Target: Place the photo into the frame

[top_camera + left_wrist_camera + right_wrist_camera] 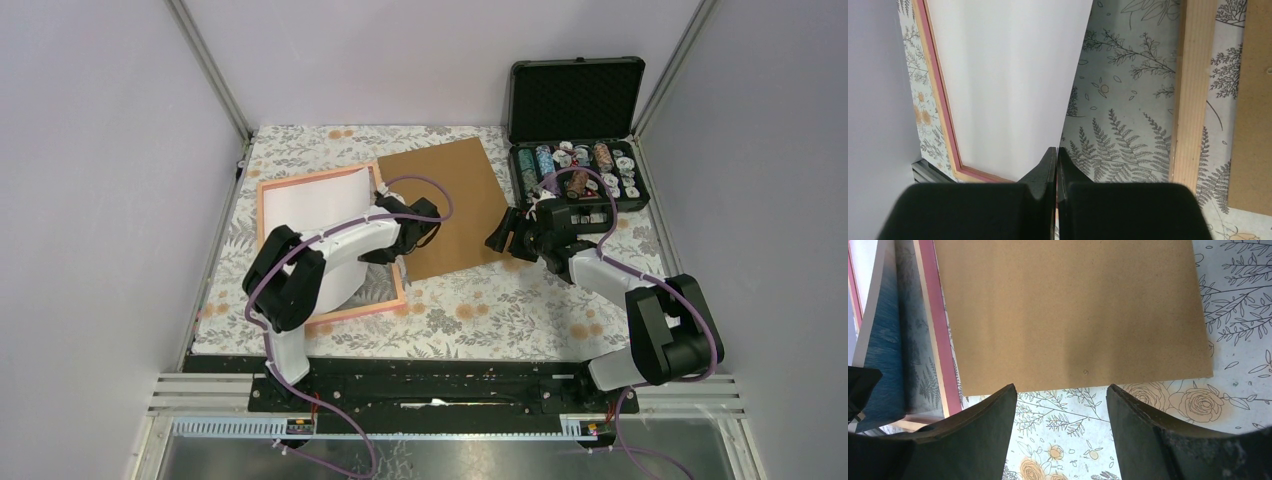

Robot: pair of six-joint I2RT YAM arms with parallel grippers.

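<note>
The frame (262,215) lies flat on the left half of the flower-patterned counter (500,300), its pink border facing up. The photo (315,200) rests inside it with the white back upward, covering most of the opening on the left. Its right edge is lifted off the pane and curls upward (the right wrist view catches the blue printed side underneath). The left claw (1056,155) reaches over the frame's right part with its two fingers pressed together, and the photo's raised edge runs straight into the closed tips, so it looks pinched there. A strip of bare pane shows between that edge and the frame's right rail.

A brown board (450,205) lies just right of the frame, with a narrow gap between them. The right claw (1060,390) hovers by the board's near edge, fingers spread wide and holding nothing. At the far right corner an open black case (575,100) holds rows of round chips (580,170).
</note>
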